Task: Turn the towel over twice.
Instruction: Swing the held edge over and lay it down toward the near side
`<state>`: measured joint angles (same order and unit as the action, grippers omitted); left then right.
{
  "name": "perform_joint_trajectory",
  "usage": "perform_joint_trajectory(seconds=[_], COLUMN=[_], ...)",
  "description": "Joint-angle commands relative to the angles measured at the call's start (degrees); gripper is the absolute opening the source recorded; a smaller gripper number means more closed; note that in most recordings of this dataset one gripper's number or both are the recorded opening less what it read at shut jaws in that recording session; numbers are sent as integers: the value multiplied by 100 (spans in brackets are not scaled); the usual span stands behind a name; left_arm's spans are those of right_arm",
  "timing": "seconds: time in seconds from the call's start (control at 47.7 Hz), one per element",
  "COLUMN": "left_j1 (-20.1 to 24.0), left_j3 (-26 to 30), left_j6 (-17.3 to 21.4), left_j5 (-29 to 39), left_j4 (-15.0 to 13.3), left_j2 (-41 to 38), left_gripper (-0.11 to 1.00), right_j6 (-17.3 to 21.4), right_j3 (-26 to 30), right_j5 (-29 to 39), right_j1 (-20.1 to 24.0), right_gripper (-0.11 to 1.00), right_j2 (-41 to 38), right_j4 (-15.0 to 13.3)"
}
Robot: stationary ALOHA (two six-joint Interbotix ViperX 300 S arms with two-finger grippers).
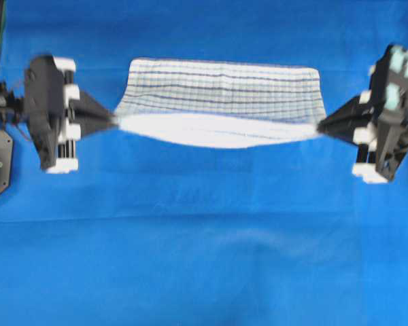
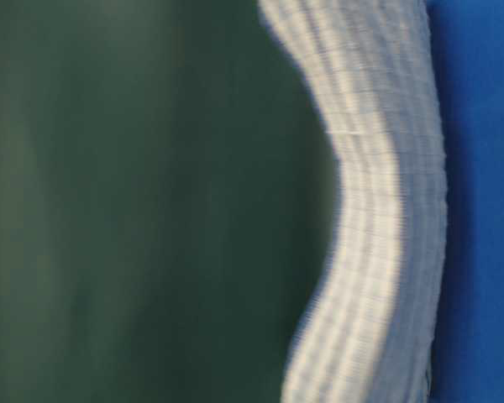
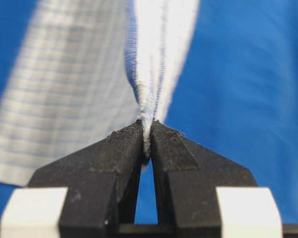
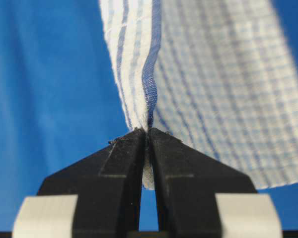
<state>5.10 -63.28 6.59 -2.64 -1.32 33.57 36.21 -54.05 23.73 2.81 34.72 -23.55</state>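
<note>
Since we've got the towel [image 1: 221, 88] strung lengthwise between left gripper [image 1: 114, 121] and right gripper [image 1: 319, 127], both clamped on its corners, neither's nearer.

text: none readable | labels: none | numbers: none | signs: none

Left gripper [image 1: 114, 121] at the towel's [image 1: 221, 92] left end, jaws pinched together on a corner of the cloth. Black fingers [image 3: 116, 153] closed only at the ends with a thin fold of fabric between the tips. Left arm stretched in from the left, wrist level, pointing toward the towel. Right gripper [image 1: 319, 127] at the towel's right end, jaws likewise clamped on a corner, fingers [image 4: 176, 156] meeting at the tips. Right arm reaching in from the right, wrist rolled slightly. Both grippers facing each other across the towel's raised near edge.
</note>
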Motion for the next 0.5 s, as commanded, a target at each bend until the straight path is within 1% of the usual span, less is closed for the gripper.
perform_joint_trajectory(seconds=[0.0, 0.105, 0.189, 0.336, 0.483], left_j1=[-299, -633, -817, -1099, -1274], left_j3=[0, -18, 0, 26, 35], left_j6=[-105, -255, -325, -334, -334], left_j5=[-141, -316, -448, -571, -571], left_j4=[0, 0, 0, 0, 0], left_j2=[-185, -545, -809, -1266, -1582], left_gripper=[3, 3, 3, 3, 3], right_j6=[141, 299, 431, 650, 870], right_j3=[35, 9, -9, -123, -264], right_j5=[-18, -44, -88, -325, -721], right_j1=[264, 510, 642, 809, 932], right_gripper=[7, 7, 7, 7, 7], right_j2=[-246, -519, -703, -1011, -1318], right_j4=[0, 0, 0, 0, 0])
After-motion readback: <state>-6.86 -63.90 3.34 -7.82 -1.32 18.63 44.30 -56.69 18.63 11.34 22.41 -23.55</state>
